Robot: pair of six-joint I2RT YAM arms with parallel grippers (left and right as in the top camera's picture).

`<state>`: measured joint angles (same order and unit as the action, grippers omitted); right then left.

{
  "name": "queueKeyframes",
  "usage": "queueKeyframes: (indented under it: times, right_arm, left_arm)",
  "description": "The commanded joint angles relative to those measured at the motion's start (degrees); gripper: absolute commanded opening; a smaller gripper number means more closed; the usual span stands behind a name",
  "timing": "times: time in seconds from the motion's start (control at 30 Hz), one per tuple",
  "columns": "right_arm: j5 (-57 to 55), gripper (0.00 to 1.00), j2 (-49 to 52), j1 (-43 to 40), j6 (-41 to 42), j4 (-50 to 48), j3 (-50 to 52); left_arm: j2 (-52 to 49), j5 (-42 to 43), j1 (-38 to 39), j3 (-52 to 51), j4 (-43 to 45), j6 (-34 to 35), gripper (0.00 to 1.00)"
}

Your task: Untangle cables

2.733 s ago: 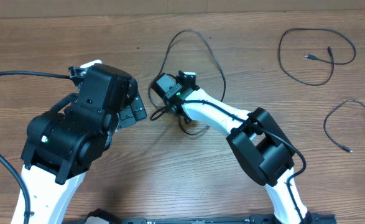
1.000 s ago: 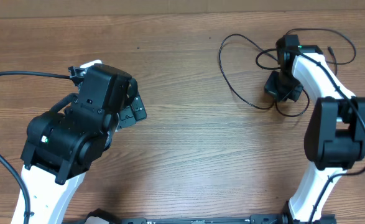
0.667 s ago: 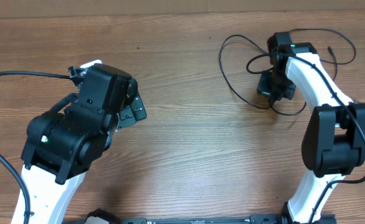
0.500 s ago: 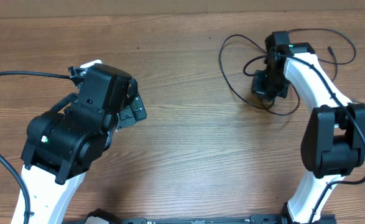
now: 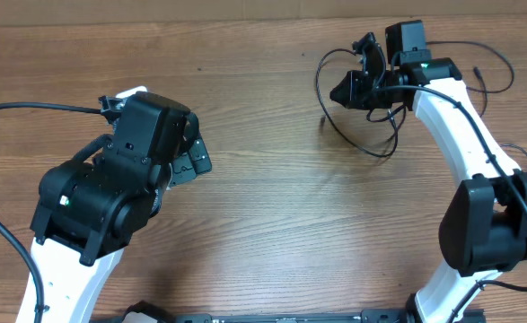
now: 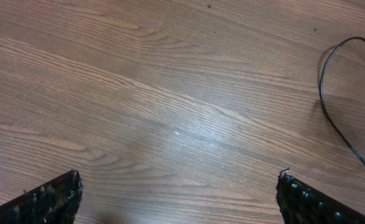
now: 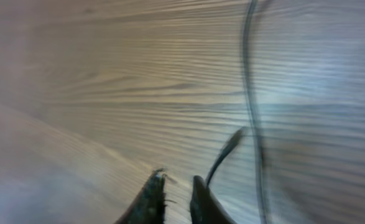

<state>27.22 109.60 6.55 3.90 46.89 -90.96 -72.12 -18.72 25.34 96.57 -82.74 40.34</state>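
**A:** What is the scene showing?

**B:** A brown wooden table [image 5: 272, 224] is filling the overhead view, and both arms are reaching over it from the near edge.

**A:** Where are the cables [image 5: 317, 82] lying?

**B:** All three are sitting on the right half. The first cable [image 5: 317, 82] is sprawling in a wide loop near the far edge, right of the middle. The second cable [image 5: 512, 72] is curling in the far right corner, partly hidden by the right arm [image 5: 465, 135]. The third cable [image 5: 519, 148] is peeking out by the right edge, past that same arm.

**A:** Are the first two crossing?

**B:** They are running close together under the arm, and I cannot tell.

**A:** What is the right end effector [image 7: 176, 183] doing?

**B:** It is hovering at the first cable's loop, near the far edge. In its wrist view the fingers are sitting close together with only a narrow gap. That view is blurring badly. A dark cord end [image 7: 229, 146] is rising just beside one fingertip, but I cannot tell whether anything is being pinched.

**A:** And the left end effector [image 6: 177, 186]?

**B:** It is hanging over the left half of the table, well apart from the cables. Its fingers are spreading wide and gripping nothing. A curve of cable [image 6: 322, 87] is showing at the right edge of its wrist view.
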Motion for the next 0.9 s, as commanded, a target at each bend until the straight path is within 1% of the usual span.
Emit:
queueKeyframes:
  times: [0.0, 0.03, 0.07, 0.2, 0.33, 0.5, 0.87]
  right_arm:
    - [-13.5, 0.54, 0.7, 0.1, 7.1, 0.3, -0.9]
    - [-15.5, 0.78, 0.8, 0.0, 7.6, 0.8, -0.9]
    - [-17.7, 1.0, 0.8, 0.0, 8.1, 1.3, -0.9]
    - [-19.7, 1.0, -1.0, 0.0, 8.1, 5.0, -1.0]
    - [-20.2, 1.0, -6.4, 0.2, 8.1, 7.6, -1.0]
    - [-20.4, 1.0, -17.4, 0.3, 8.1, 12.4, -1.0]
    - [-21.6, 1.0, -40.2, 0.3, 8.1, 30.3, -1.0]
  left_arm:
    - [0.1, -1.2, -0.2, 0.0, 0.0, 0.8, 1.0]
    - [0.1, -1.2, -0.2, 0.0, 0.0, 0.8, 1.0]
    - [0.1, -1.2, -0.2, 0.0, 0.0, 0.8, 1.0]
    - [0.1, -1.2, -0.2, 0.0, 0.0, 0.8, 0.99]
    - [0.1, -1.2, -0.2, 0.0, 0.0, 0.8, 0.99]
    - [0.1, -1.2, -0.2, 0.0, 0.0, 0.8, 0.99]
    - [0.1, -1.2, -0.2, 0.0, 0.0, 0.8, 0.99]
